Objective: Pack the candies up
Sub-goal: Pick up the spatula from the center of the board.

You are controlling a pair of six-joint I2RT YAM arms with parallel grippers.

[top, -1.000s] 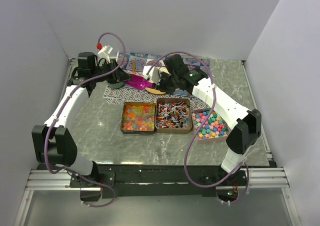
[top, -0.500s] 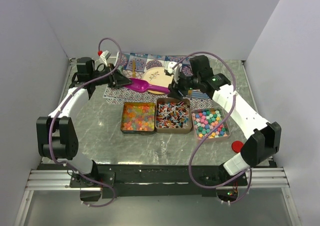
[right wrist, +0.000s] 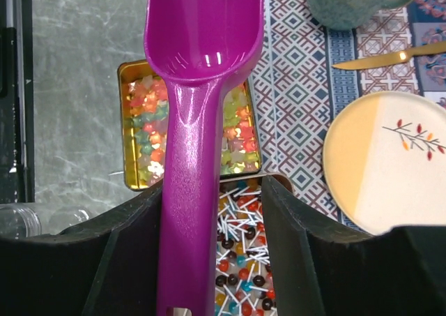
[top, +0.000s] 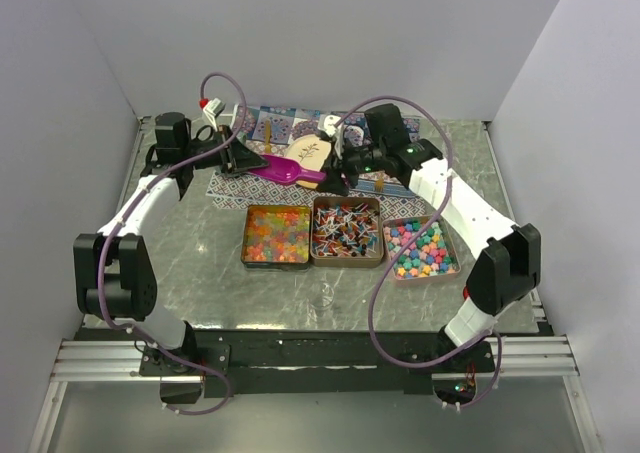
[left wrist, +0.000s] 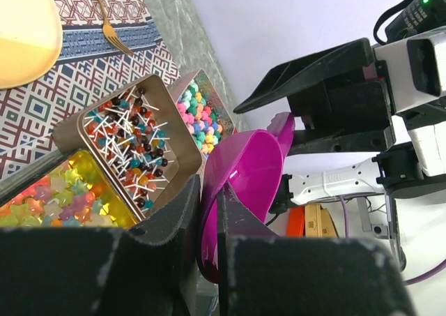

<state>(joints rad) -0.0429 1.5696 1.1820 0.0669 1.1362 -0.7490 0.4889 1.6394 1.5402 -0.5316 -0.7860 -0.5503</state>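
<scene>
Three tins point(top: 346, 264) of candies point(top: 346, 231) in a row just nearer the arm bases than the purple scoop point(top: 285, 169), left gripper point(top: 243, 160) clamped on the scoop's bowl rim, right gripper point(top: 335, 173) straddling the scoop's handle, jaws apart, patterned placemat point(top: 262, 125) beneath the scoop.

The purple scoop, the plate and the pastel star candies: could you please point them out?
purple scoop point(right wrist: 197, 114), right wrist view, neck below the bowl.
plate point(right wrist: 397, 176), right wrist view, cream half.
pastel star candies point(top: 421, 249), top external view, middle of the heap.
</scene>
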